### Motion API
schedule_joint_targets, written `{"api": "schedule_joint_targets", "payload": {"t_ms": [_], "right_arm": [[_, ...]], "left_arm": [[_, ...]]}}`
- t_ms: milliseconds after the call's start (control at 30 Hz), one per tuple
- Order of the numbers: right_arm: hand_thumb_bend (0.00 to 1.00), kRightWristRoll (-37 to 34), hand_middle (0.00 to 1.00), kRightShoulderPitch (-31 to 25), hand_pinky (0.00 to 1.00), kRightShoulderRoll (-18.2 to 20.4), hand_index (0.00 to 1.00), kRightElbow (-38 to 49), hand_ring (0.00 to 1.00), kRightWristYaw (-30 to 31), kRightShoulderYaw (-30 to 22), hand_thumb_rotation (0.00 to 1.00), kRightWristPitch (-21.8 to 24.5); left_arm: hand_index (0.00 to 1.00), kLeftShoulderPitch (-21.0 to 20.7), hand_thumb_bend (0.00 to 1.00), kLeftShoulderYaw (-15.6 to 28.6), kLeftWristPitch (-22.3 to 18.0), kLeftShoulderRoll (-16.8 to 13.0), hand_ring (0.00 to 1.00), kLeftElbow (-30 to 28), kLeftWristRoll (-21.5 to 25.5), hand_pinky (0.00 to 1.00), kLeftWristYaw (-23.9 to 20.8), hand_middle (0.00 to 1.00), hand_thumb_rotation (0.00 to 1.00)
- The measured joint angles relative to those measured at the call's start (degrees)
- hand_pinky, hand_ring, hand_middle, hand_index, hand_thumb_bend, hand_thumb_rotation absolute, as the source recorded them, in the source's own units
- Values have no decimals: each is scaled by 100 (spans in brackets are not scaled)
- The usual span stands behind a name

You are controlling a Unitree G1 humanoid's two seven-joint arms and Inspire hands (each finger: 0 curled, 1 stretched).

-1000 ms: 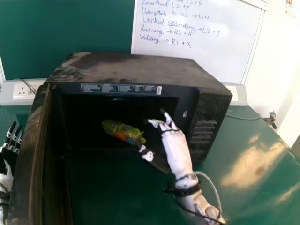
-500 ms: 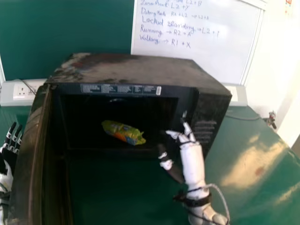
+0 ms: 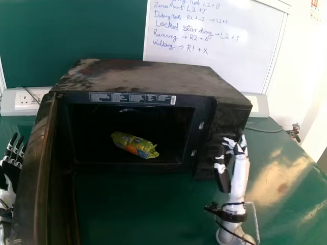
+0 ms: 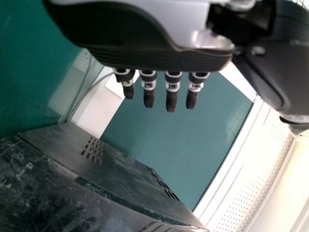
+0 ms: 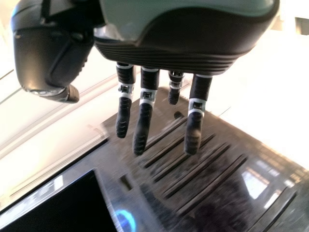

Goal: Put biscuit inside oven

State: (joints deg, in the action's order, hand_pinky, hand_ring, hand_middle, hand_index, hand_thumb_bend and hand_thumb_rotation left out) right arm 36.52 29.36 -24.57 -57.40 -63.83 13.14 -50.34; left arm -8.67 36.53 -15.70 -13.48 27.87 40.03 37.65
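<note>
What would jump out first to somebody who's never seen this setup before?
Probably the bright green and orange biscuit packet, lying inside the dark cavity of the open black microwave oven at the middle of the head view. Next, likely the robot's white right hand, in front of the oven's right-hand side panel, and the whiteboard with handwriting behind the oven.

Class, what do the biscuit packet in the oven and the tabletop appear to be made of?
The green-and-orange biscuit packet looks like thin, glossy plastic film: it shows crinkles and a gathered end. The green, smooth tabletop has a glossy finish, since it throws back bright patches of light; laminate or painted board seems likely.
</note>
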Motion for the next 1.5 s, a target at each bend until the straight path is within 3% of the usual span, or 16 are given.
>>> {"api": "schedule_joint_targets", "payload": {"t_ms": [100, 200, 400, 500, 733, 833, 1033, 1067, 1133, 1500], "right_arm": [[56, -486, 50, 34, 31, 78, 66, -248, 37, 434, -231, 25, -195], [54, -1082, 50, 74, 32, 102, 68, -479, 37, 1382, -480, 28, -405], [53, -2290, 47, 80, 34, 192, 69, -679, 38, 3351, -1009, 29, -857], [53, -2863, 46, 75, 34, 248, 69, -714, 38, 4297, -1312, 28, -914], [54, -3924, 46, 87, 33, 506, 69, -782, 37, 5785, -2023, 63, -751], [55, -4086, 46, 103, 31, 584, 71, -813, 37, 6091, -2203, 75, -606], [61, -4147, 47, 131, 30, 669, 72, -827, 37, 6277, -2358, 87, -365], [61, -4142, 47, 132, 30, 675, 72, -825, 37, 6269, -2365, 89, -348], [63, -4122, 47, 135, 30, 691, 72, -820, 37, 6243, -2379, 90, -285], [65, -4022, 47, 133, 29, 764, 74, -706, 36, 6170, -2423, 92, -157]], "left_arm": [[92, 3, 8, 0, 0, 0, 68, 0, 0, 52, 0, 79, 0], [92, -5, 8, 0, -1, -2, 66, 0, 0, 46, 2, 79, 0], [92, 30, 9, 0, 3, -14, 69, -53, -3, 58, -15, 80, 0], [92, 37, 8, 1, 4, -37, 69, -47, -7, 55, -39, 80, 0], [92, 37, 8, 16, -1, -105, 68, 58, -14, 50, 6, 80, 0], [92, 35, 8, 27, -1, -130, 67, 92, -7, 42, 35, 80, 0], [92, 30, 7, 38, -1, -153, 66, 119, 12, 34, 122, 80, 0], [93, 30, 6, 43, -1, -158, 66, 128, 32, 19, 151, 80, 0], [93, 25, 4, 69, -4, -167, 66, 164, 84, 4, 230, 80, 0], [94, -4, 0, 100, -91, -240, 58, 216, 238, 0, 824, 75, 0]]}}
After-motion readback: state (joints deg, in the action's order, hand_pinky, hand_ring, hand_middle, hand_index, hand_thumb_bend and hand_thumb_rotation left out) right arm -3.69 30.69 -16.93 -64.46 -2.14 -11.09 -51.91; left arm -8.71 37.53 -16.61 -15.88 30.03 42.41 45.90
